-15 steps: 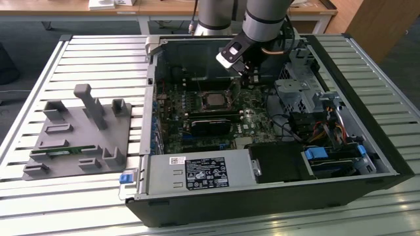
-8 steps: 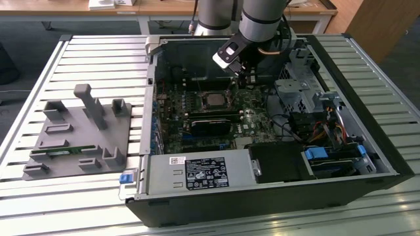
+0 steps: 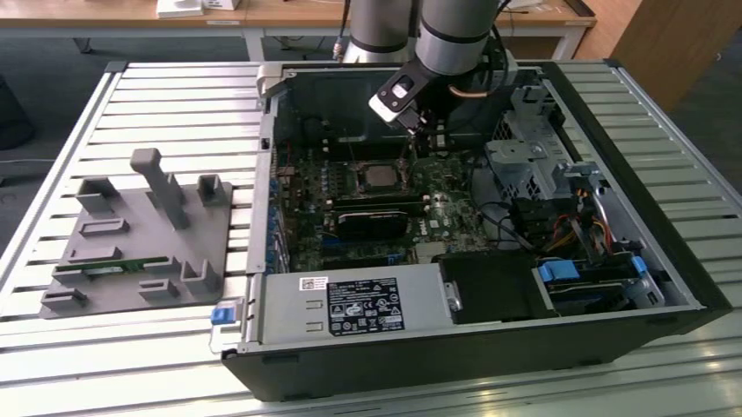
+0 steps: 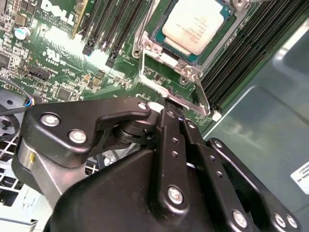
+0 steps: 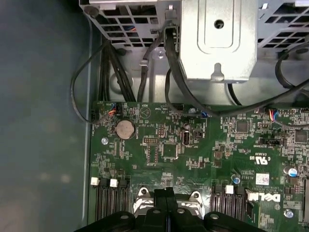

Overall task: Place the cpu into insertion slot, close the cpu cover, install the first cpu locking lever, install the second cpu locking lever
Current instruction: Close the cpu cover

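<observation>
Spots cpu [image 4: 193,24] seated in slot [image 3: 354,178], cover [image 4: 145,58] open beside it | finds gripper [image 4: 169,107] at cover's edge, contact unclear, fingers [image 5: 159,198] pressed together, nothing seen between | reckons cpu light, stiff, smooth-topped, fragile underneath: best held by 2 opposite edges

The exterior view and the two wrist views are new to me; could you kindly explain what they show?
The exterior view, from a camera off the arm, shows a robot arm reaching into an open computer case on a slatted table. A grey fixture tray lies at that view's left. The two wrist views come from cameras riding on the arm, looking at the motherboard. The gripper has its jaws closed, tips by the insertion slot. The cpu sits in it, the silvery cpu cover standing open beside it. I cannot tell whether the jaws pinch anything.
</observation>
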You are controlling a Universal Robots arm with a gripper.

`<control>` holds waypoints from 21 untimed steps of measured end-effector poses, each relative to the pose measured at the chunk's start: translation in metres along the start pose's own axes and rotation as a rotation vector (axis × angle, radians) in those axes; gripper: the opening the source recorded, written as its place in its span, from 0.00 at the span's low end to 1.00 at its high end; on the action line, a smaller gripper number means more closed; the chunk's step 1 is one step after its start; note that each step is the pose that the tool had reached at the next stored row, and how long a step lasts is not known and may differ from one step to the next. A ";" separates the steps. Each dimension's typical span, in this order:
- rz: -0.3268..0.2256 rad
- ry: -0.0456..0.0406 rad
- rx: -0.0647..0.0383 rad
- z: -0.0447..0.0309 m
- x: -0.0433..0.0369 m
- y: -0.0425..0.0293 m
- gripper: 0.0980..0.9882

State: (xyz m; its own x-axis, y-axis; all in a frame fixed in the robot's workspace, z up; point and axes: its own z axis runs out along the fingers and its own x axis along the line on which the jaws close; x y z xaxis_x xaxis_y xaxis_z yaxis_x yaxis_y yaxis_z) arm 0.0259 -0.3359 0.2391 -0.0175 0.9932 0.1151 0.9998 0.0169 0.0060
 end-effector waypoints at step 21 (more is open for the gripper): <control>0.000 0.0000 0.000 0.0120 -0.0009 -0.0274 0.01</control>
State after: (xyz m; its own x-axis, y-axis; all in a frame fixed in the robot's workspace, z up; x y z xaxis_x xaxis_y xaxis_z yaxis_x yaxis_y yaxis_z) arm -0.0014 -0.3359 0.2268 -0.0174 0.9932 0.1151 0.9998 0.0169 0.0058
